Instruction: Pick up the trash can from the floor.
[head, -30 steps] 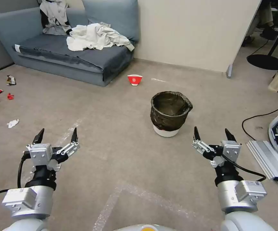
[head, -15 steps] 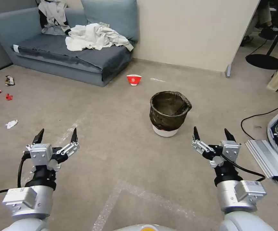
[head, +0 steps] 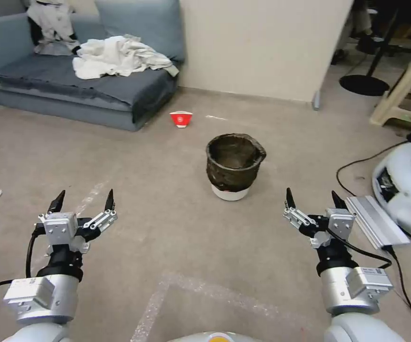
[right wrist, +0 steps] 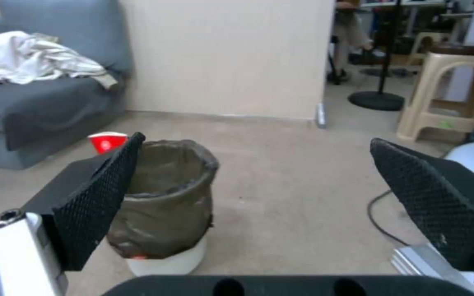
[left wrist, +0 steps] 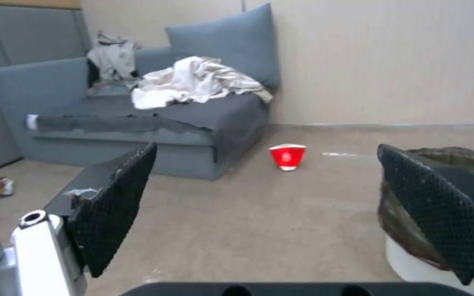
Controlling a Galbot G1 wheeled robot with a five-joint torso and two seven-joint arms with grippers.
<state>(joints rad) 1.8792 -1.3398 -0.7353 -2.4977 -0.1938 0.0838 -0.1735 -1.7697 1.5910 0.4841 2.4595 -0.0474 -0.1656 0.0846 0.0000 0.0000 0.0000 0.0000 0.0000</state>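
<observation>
One trash can (head: 234, 167) upright on the floor (head: 176, 237), one red cup (head: 180, 118) beyond, two claws, left claw (head: 84, 200) and right claw (head: 311, 198), spread wide, empty

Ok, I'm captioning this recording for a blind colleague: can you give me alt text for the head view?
A trash can lined with a black bag stands upright on the floor, ahead of the robot. The left gripper and right gripper hover open, apart from it. Beyond it sits a red-and-white paper cup near a grey sofa.
</observation>
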